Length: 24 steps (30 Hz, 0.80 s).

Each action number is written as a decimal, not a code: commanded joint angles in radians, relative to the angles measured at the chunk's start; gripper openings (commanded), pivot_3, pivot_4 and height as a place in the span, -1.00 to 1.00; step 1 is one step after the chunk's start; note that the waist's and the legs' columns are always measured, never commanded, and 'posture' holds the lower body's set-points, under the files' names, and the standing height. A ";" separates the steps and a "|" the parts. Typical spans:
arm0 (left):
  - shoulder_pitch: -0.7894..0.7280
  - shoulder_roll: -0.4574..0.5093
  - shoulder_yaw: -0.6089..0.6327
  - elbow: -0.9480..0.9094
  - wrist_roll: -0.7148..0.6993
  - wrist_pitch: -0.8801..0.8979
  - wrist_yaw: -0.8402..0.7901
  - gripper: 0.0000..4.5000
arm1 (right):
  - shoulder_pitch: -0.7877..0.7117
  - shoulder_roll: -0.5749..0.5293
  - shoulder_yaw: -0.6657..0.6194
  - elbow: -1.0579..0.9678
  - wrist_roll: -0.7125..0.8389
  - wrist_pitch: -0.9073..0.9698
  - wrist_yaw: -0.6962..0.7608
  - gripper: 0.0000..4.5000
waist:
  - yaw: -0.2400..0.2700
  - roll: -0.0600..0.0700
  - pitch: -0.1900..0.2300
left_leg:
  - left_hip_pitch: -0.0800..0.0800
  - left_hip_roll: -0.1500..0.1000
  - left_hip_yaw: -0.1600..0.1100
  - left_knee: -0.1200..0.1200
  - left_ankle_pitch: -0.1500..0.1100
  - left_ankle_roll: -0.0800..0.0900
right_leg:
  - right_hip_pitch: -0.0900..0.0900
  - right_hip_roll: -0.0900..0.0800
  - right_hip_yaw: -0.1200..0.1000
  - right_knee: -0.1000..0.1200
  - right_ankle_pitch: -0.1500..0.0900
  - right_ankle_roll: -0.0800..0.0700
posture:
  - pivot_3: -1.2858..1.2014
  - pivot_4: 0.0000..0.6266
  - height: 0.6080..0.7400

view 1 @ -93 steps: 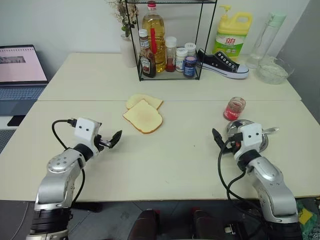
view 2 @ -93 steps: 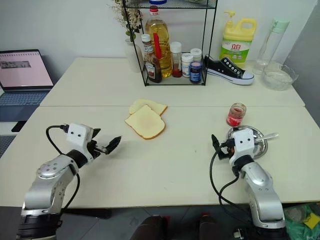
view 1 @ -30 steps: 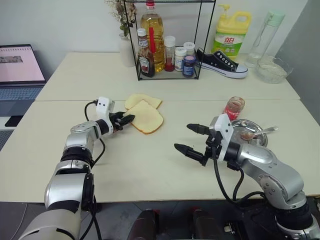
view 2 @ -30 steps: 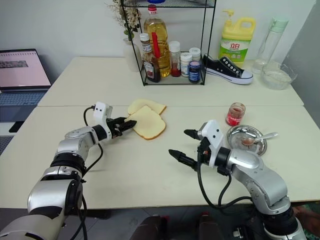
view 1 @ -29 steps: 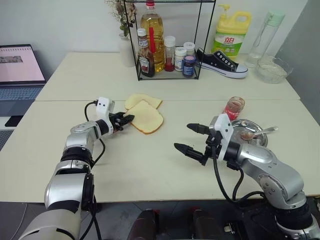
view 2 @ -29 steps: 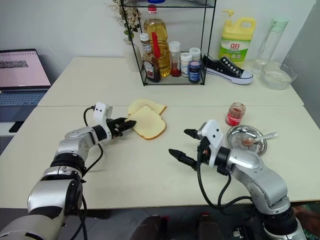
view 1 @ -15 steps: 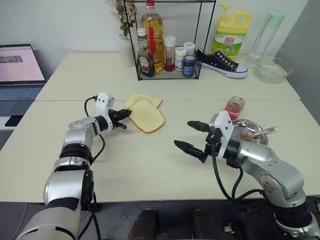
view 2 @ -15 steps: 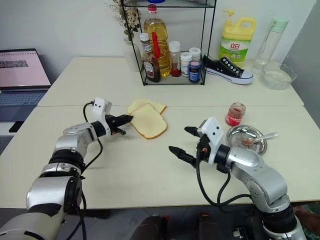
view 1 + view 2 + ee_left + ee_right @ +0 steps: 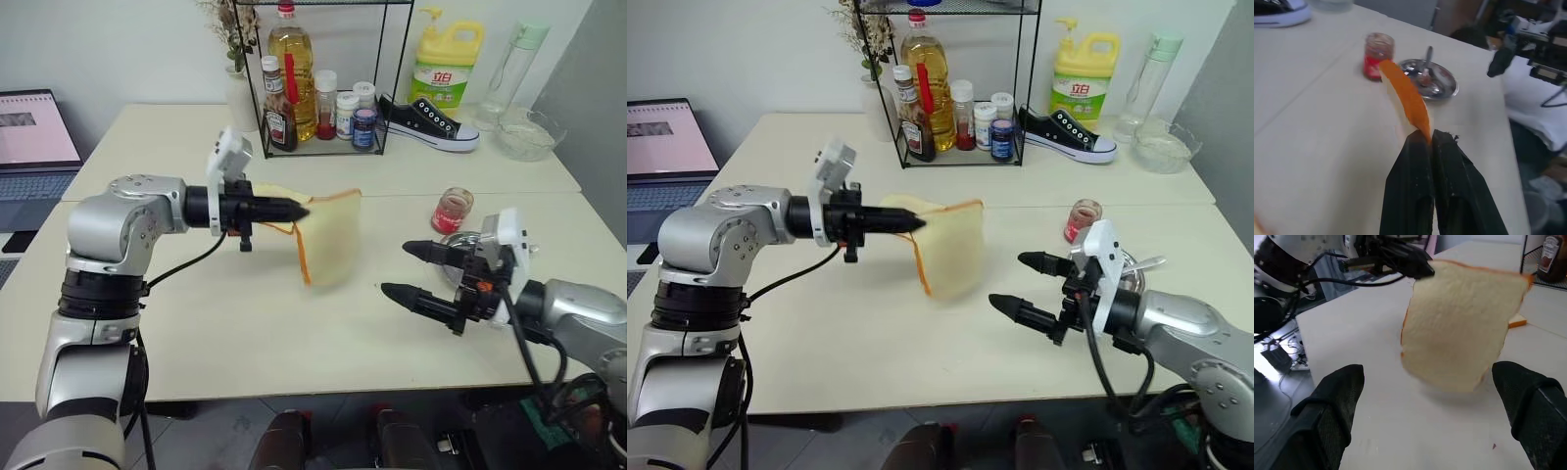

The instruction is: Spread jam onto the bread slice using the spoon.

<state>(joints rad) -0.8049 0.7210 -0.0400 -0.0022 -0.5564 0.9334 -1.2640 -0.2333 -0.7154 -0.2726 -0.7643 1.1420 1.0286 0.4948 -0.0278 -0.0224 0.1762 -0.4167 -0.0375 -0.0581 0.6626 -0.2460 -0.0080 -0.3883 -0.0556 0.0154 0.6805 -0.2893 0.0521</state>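
One laptop (image 9: 34, 137) at nine o'clock beside the pale desk (image 9: 196, 323). Left end effector (image 9: 297, 210) clenched on the crust edge of one bread slice (image 9: 328, 240), held in the air above the desk centre, hanging tilted on edge. A second bread slice (image 9: 279, 196) lying flat just behind, partly hidden. One wire rack (image 9: 318, 78) at twelve o'clock, holding several bottles and jars. One black sneaker (image 9: 429, 122) and one yellow detergent jug (image 9: 438, 70) at one o'clock. One jar of red jam (image 9: 452, 210) at three o'clock, just beside one round steel dish (image 9: 1432, 85) with one spoon (image 9: 1427, 61) resting in it. Right end effector (image 9: 416, 271) released, fingers spread wide, empty, pointing toward the hanging slice.
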 commanded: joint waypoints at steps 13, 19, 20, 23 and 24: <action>0.096 -0.130 -0.223 0.418 0.388 -0.659 0.099 -0.99 | 0.066 -0.116 0.070 -0.055 0.063 -0.054 -0.035 1.00 | 0.017 0.000 0.000 | -0.001 -0.001 0.000 0.001 0.000 0.000 | 0.001 -0.001 0.000 -0.001 0.000 0.000 | 0.03 -0.52 1.00; 0.047 -0.163 -0.207 0.527 0.431 -0.763 0.113 -0.99 | 0.047 -0.128 0.092 -0.033 0.047 -0.070 -0.015 1.00 | 0.023 -0.001 0.000 | -0.001 -0.001 0.001 0.001 0.000 0.000 | 0.001 -0.001 -0.001 -0.001 0.000 0.000 | 0.03 -0.52 1.00; 0.045 -0.162 -0.213 0.543 0.448 -0.791 0.116 -0.99 | 0.045 -0.129 0.096 -0.030 0.045 -0.072 -0.011 1.00 | 0.022 -0.001 0.000 | -0.001 -0.001 0.001 0.001 0.000 0.000 | 0.000 -0.001 -0.001 -0.001 0.000 0.000 | 0.03 -0.52 1.00; 0.038 -0.164 -0.215 0.577 0.475 -0.834 0.121 -0.99 | 0.043 -0.130 0.104 -0.025 0.040 -0.077 -0.004 1.00 | 0.022 -0.001 0.000 | -0.001 -0.001 0.001 0.001 0.000 0.000 | 0.000 0.000 -0.001 0.000 0.000 0.000 | 0.03 -0.52 1.00; 0.036 -0.169 -0.210 0.583 0.475 -0.837 0.121 -0.99 | 0.042 -0.130 0.107 -0.023 0.037 -0.079 -0.003 1.00 | 0.022 -0.001 0.000 | -0.001 -0.001 0.001 0.001 0.000 0.000 | 0.000 0.000 -0.001 0.000 0.000 0.000 | 0.03 -0.52 1.00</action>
<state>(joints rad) -0.7431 0.5522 -0.2726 0.5724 -0.0927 0.1197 -1.1483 -0.1773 -0.8370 -0.1658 -0.7799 1.1854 0.9737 0.4800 -0.0056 -0.0231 0.1763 -0.4174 -0.0386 -0.0574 0.6636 -0.2461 -0.0077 -0.3880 -0.0558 0.0146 0.6802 -0.2892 0.0522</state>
